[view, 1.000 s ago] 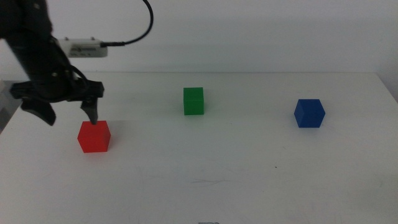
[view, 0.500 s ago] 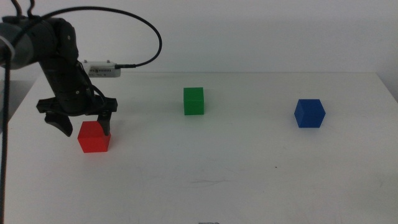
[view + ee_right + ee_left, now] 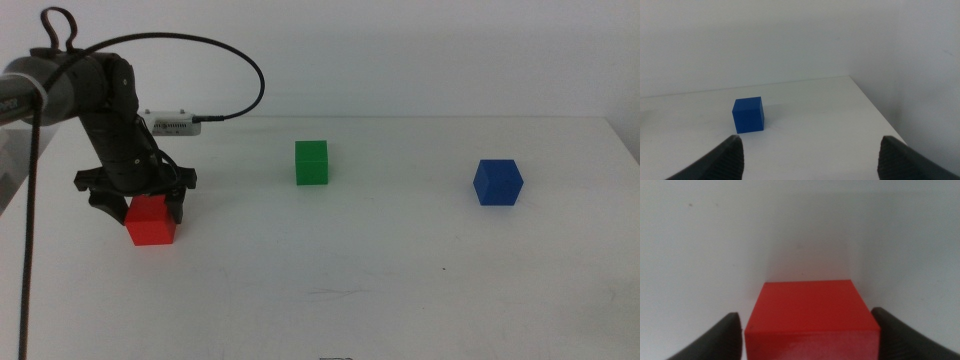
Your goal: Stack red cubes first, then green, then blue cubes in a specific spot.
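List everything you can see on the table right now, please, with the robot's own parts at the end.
Red cube: one, red, table's left side, between the left gripper's jaws.
Green cube: one, green, middle of the table, standing alone.
Blue cube: one, dark blue, right side, standing alone.
Table: one, white.
Cable: one, black, looping above the left arm.
Left gripper: dark, open, straddling the red cube.
Right gripper: dark, open, facing the blue cube from a distance.

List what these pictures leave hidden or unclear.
- Left gripper jaw tips: in the middle view the red cube and the arm cover them; contact with the cube's sides cannot be told.
- Red cube's near face: cut off by the left wrist view's edge.
- Right arm: outside the middle view; its gripper shows only jaw tips, short of the blue cube.
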Robot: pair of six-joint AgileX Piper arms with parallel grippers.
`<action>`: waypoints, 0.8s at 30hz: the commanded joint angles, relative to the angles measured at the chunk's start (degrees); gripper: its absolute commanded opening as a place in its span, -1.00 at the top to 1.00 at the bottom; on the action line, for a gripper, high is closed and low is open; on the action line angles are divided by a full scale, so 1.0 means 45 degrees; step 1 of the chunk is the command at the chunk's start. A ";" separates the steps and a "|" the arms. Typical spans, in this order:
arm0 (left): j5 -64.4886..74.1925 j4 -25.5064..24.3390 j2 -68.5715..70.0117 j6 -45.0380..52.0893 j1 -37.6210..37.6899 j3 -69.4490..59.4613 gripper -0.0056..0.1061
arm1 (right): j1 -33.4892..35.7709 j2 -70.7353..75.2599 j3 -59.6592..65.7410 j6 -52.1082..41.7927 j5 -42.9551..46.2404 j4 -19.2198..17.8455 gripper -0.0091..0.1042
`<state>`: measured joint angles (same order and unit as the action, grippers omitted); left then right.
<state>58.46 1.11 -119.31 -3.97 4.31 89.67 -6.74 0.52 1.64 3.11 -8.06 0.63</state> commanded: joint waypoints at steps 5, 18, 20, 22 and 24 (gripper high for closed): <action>-0.0068 0.0436 0.0602 -0.0087 0.0056 0.0353 0.05 | -0.0087 0.0106 -0.0222 -0.0104 0.0955 -0.0141 -0.57; 0.1920 0.0802 0.2271 -0.2488 0.1499 0.0386 0.72 | -0.0087 0.0106 -0.0222 -0.0104 0.0955 -0.0141 -0.57; 0.2034 0.0776 0.2355 -0.3229 0.2240 0.0386 0.72 | -0.0087 0.0106 -0.0222 -0.0104 0.0955 -0.0141 -0.57; 0.2005 0.0821 0.2340 -0.3720 0.2990 0.0386 0.72 | -0.0087 0.0106 -0.0222 -0.0104 0.0955 -0.0141 -0.57; 0.1804 0.0807 0.2282 -0.4113 0.3666 0.0386 0.72 | -0.0087 0.0106 -0.0222 -0.0104 0.0955 -0.0141 -0.57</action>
<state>67.05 4.37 -112.27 -19.91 19.04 89.74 -6.74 0.52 1.64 3.11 -8.06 0.63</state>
